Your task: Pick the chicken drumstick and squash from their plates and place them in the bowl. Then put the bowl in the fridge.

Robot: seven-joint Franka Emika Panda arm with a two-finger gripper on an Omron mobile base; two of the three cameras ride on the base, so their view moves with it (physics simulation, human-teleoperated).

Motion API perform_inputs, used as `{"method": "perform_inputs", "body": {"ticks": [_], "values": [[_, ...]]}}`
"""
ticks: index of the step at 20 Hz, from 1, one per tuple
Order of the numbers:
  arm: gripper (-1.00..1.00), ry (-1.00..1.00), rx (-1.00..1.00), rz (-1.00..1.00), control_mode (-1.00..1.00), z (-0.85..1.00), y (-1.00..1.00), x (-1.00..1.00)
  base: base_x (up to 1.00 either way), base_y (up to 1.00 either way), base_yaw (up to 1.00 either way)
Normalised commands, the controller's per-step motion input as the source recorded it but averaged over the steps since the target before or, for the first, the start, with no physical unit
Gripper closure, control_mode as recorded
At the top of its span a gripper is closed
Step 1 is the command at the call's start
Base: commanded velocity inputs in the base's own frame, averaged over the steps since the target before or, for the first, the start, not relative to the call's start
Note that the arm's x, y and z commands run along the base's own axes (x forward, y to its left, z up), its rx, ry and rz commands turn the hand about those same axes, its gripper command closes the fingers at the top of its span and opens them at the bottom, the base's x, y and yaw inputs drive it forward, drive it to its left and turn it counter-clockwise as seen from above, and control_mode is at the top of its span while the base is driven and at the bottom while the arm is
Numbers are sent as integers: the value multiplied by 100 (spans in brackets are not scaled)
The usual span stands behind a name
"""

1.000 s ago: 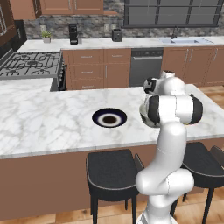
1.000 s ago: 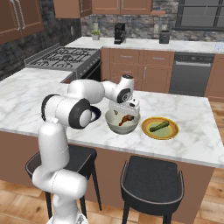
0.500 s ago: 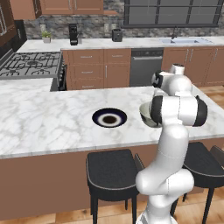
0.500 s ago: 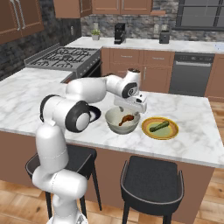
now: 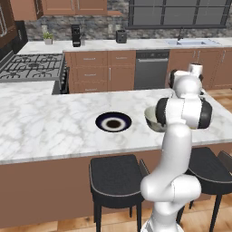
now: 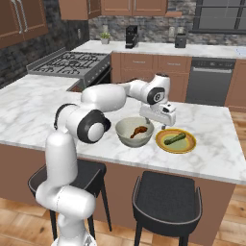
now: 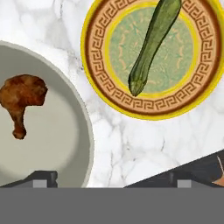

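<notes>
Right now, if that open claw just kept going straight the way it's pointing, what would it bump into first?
Most likely bare marble: the gripper points down at the counter, in the gap between the bowl holding the chicken drumstick and the yellow plate with the squash. Depth is hard to judge.

The white arm [image 6: 103, 98] rises from its base in front of the counter [image 6: 43, 103], at the near edge. It bends at a big dark joint, then reaches forward and across over the counter. The wrist turns down at the far end. The gripper [image 6: 160, 123] points straight down and hangs a little above the counter, holding nothing. Its jaws are spread wide apart, with one fingertip [image 7: 43, 177] at each side.
</notes>
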Motion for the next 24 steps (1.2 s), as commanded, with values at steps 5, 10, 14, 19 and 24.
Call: {"method": "perform_inputs", "body": {"ticks": [5,10,14,19,24], "values": [[-100,13,0,-38,-100,0,-41,19,0,0,0],[-100,5,1,-33,-100,-6,-34,5,0,0,0],[-100,-1,1,-28,-100,-20,-25,-13,0,0,0],[-100,-4,0,-15,-100,-23,-24,-14,0,0,0],[-100,-7,-14,-3,-100,-27,2,-15,0,0,0]]}}
